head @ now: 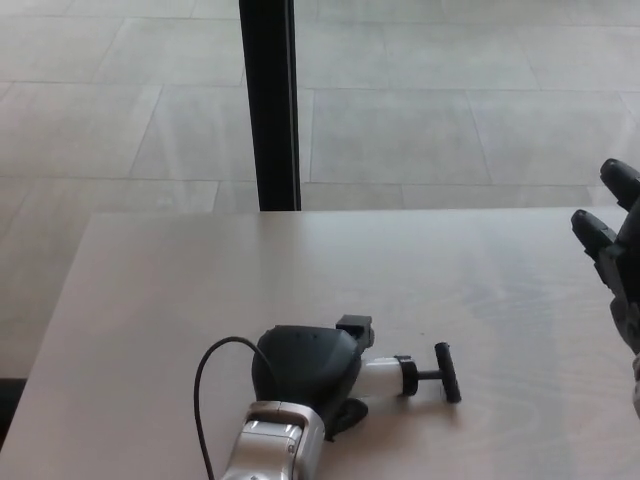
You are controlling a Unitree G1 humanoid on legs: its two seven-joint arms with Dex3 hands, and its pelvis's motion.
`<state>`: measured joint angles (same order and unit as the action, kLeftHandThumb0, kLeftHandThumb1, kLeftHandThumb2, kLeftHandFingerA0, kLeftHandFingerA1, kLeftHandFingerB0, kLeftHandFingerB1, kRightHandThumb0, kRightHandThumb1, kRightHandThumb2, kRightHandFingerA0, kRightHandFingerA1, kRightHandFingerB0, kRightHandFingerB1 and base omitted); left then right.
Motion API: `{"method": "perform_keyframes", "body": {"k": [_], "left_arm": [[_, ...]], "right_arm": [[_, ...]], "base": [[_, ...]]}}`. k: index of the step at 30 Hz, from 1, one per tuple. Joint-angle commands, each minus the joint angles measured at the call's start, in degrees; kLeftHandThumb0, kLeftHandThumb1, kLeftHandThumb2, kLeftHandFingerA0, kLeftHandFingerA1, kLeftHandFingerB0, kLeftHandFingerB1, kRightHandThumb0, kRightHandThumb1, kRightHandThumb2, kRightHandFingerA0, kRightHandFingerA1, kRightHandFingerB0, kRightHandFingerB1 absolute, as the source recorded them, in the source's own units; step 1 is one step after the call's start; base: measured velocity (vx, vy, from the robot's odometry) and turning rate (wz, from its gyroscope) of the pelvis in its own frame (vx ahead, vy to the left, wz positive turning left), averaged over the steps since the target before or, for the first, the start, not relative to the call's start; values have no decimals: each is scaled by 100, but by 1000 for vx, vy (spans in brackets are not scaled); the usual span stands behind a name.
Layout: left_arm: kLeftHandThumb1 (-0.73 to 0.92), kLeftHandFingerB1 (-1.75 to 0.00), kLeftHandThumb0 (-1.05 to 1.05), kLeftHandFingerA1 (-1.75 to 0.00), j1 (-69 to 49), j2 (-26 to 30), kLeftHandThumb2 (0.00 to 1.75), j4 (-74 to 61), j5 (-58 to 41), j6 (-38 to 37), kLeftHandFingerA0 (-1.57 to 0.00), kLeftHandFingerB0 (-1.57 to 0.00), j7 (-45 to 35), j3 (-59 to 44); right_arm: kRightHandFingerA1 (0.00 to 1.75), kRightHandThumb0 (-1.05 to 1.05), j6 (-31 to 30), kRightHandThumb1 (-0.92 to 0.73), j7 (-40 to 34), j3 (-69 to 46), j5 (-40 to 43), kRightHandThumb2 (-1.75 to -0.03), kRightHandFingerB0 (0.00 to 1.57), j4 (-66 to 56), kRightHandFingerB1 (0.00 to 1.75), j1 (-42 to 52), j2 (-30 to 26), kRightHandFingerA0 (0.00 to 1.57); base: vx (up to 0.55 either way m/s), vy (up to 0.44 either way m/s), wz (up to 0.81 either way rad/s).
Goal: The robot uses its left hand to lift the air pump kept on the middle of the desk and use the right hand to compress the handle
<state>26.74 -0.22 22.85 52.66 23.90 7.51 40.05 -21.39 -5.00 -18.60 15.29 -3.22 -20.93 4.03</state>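
The air pump [392, 377] has a white barrel and a black T-handle [446, 372] that sticks out to the right. It lies low over the front middle of the pale desk [170, 290]. My left hand [305, 370] is opening around the pump's body, hiding most of it. A thin black cable [207, 385] loops out to the left of that hand. My right hand [612, 262] stands at the right edge of the picture with its fingers spread, far from the handle and holding nothing.
A black vertical post [268, 100] rises behind the desk's far edge. Beyond it lies a grey tiled floor [450, 100]. The desk's left edge runs diagonally at the picture's left.
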Motion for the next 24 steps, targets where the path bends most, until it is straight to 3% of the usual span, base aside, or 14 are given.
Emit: {"method": "perform_keyframes", "body": {"k": [1, 2, 3, 4, 5, 10, 11, 12, 13, 17, 22, 24], "left_arm": [[53, -39, -84, -54, -159, 141, 96, 86, -372, 643, -2, -6, -1484, -142], [53, -39, -84, -54, -162, 147, 96, 75, -377, 639, -2, -6, -1497, -151], [72, -36, -84, -56, -137, 168, 62, 82, -377, 626, 0, -5, -1564, -158], [72, -36, -84, -56, -97, 200, 62, 99, -387, 603, 0, -5, -1649, -164], [60, -30, -90, -46, -93, 235, 100, 82, -401, 567, 0, -1, -1701, -170], [63, -25, -92, -41, -49, 321, 103, -4, -517, 452, -1, -8, -1947, -246], [64, -10, -94, -31, -9, 351, 106, -27, -514, 461, -2, -9, -2099, -225], [64, -10, -94, -31, 52, 396, 106, -60, -514, 476, -2, -9, -2322, -192], [68, -1, -104, -21, 77, 478, 108, -224, -599, 406, 0, 0, -2502, -239], [72, -1, -105, -19, 151, 693, 114, -592, -624, 260, 0, 0, -2670, -313], [75, 0, -103, -11, 64, 945, 113, -1529, -1037, -21, 0, 0, -2569, -920], [76, 0, -102, -10, 180, 1258, 111, -2366, -1508, -133, 0, 0, -2886, -1562]], "right_arm": [[54, -75, -95, -92, -152, -18, 108, -71, 42, 35, 41, -136, -51, 27], [54, -75, -96, -92, -151, -18, 109, -71, 42, 36, 41, -135, -52, 27], [55, -75, -107, -92, -165, -24, 108, -70, 43, 43, 41, -149, -56, 28], [55, -75, -124, -92, -184, -34, 107, -70, 43, 53, 41, -170, -63, 28], [56, -75, -125, -92, -191, -33, 99, -70, 43, 60, 41, -167, -63, 28], [57, -76, -137, -92, -243, -49, 123, -70, 44, 120, 41, -238, -31, 28], [57, -76, -153, -92, -233, -28, 109, -71, 41, 102, 41, -228, -44, 27], [57, -76, -176, -92, -216, 3, 87, -71, 41, 76, 41, -211, -63, 27], [57, -75, -154, -92, -233, 25, 39, -69, 41, 57, 40, -173, -69, 28], [56, -76, -162, -92, -217, -1, 75, -73, 42, 26, 41, -124, -81, 27], [57, -77, -182, -92, -164, -40, 106, -74, 41, -8, 41, -22, -118, 27], [59, -81, -120, -92, -16, -75, 141, -73, 41, 65, 41, 18, -212, 24]], "base": [[0, 0, 0], [0, 0, 0], [0, 0, 0], [0, 0, 0], [0, 0, 0], [0, 0, 0], [0, 0, 0], [0, 0, 0], [0, 0, 0], [0, 0, 0], [0, 0, 0], [0, 0, 0]]}}
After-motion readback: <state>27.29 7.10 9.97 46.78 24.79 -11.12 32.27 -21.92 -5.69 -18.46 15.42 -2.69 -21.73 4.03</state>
